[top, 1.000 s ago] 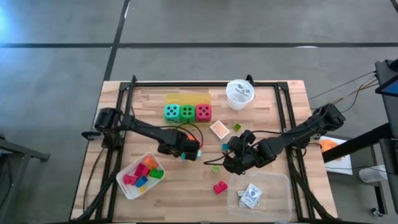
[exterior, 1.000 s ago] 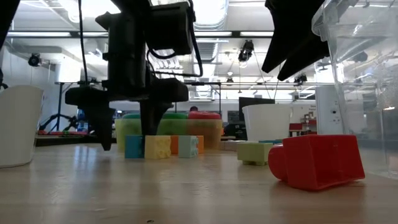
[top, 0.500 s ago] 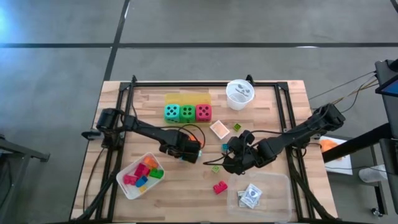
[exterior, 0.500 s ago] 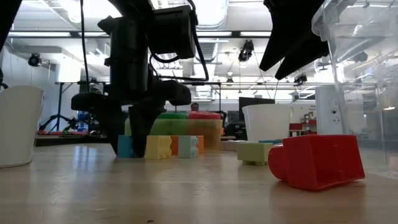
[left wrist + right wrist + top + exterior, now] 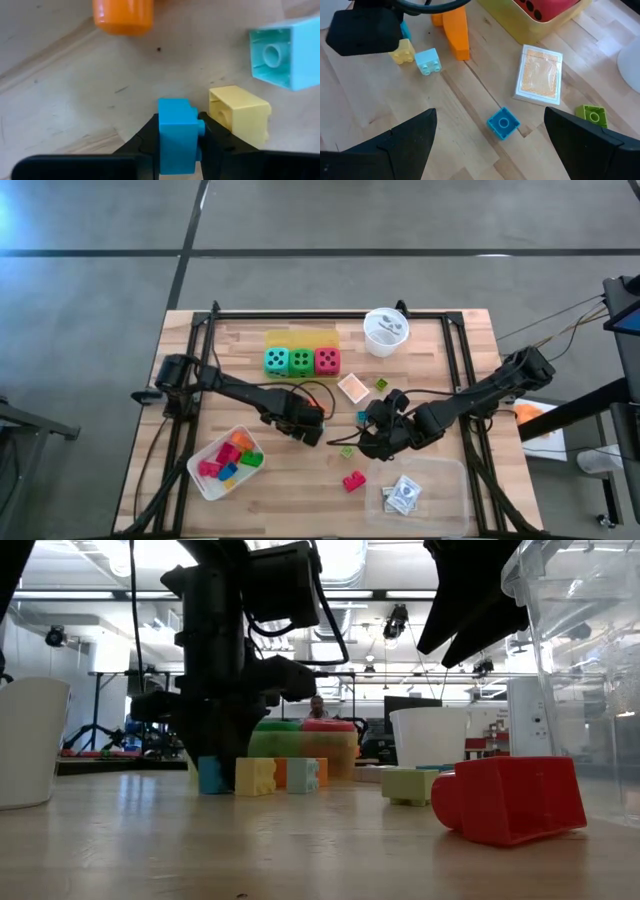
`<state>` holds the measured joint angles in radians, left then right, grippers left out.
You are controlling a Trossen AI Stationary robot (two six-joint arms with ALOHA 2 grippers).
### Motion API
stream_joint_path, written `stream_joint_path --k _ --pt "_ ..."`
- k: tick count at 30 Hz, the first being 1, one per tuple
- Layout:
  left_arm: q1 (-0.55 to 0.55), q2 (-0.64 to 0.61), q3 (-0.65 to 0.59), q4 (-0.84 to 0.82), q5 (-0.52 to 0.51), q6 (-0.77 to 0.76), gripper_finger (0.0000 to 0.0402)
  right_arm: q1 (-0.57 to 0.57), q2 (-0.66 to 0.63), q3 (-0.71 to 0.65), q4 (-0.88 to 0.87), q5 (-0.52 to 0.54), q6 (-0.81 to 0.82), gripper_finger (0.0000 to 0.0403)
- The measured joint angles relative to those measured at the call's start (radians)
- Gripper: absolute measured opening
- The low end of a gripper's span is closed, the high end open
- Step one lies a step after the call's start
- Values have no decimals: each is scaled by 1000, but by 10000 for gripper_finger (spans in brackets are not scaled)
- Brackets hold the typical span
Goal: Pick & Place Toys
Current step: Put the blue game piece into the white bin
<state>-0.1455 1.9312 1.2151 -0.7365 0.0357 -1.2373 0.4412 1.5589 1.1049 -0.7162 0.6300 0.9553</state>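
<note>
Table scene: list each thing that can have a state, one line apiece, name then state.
left hand: closed on the blue block, low at the table
blue block: gripped between the fingers, beside the yellow block
yellow block: lying free on the wood
right hand: open, empty, above the small blue brick
small blue brick: loose, studs down
red block: loose on the table
white tray: holding several blocks
three dice: lined up in a row

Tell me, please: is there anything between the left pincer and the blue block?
No. In the left wrist view, the left pincer has the blue block directly between its fingers, with nothing between them. A yellow block lies close beside one finger, but not in the way.
</note>
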Motion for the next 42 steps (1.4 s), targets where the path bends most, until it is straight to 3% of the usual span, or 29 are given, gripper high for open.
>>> stream_joint_path --k 8,16,26,42 --pt "-3 -15 48 -33 12 132 77 0 0 0 1 0 -17 363" --pt "-17 -19 251 -364 31 241 77 0 0 0 0 -1 -16 363" --pt "-57 -81 478 -621 -32 286 77 1 0 0 1 -2 -13 363" --pt "-142 -249 494 -775 -77 182 77 11 0 0 5 -5 -13 363"
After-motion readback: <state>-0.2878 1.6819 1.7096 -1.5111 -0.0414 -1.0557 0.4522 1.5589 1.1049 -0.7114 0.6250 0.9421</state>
